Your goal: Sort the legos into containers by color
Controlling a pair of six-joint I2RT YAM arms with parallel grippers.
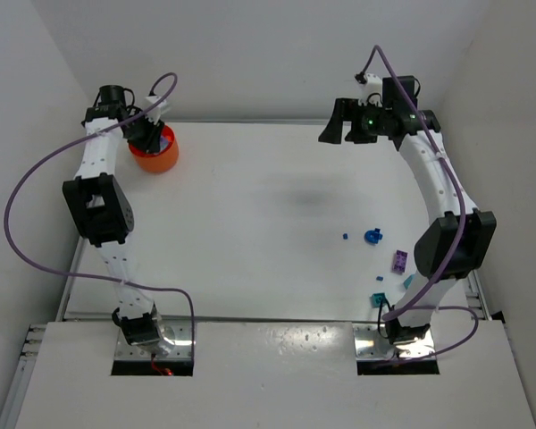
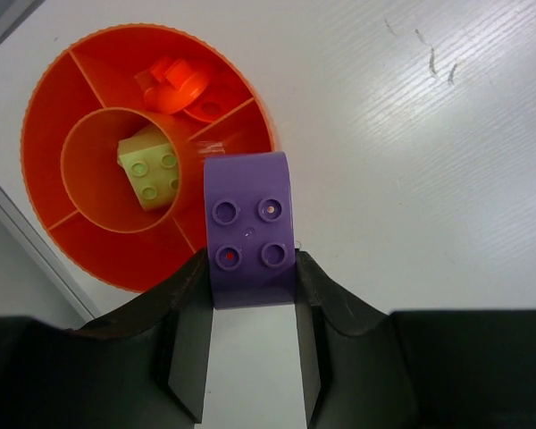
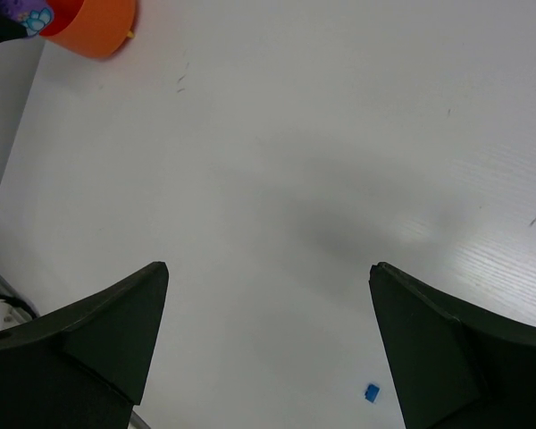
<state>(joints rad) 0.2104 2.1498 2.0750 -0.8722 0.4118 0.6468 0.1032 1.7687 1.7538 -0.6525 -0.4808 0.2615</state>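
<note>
You're dangling a purple brick [image 2: 250,223] over the orange bowl [image 2: 89,241] with the left gripper [image 2: 250,273], while the right gripper [image 3: 268,295] is idling.

The table [image 1: 277,206] is carrying the divided bowl at its far left corner. The left jaws are pinching the brick by its two flat sides, hanging it across the bowl's rim; which slot is underneath, I can't tell. The right gripper is gaping wide, carrying nothing. I'm guessing that brick is light, hard and slick, so you're wanting those flat sides, not the rounded end. A lime green brick [image 2: 152,170] is sitting in the centre well, orange bits [image 2: 174,85] in an outer slot. Loose legos [image 1: 372,236] are lying on the table's right side.
</note>
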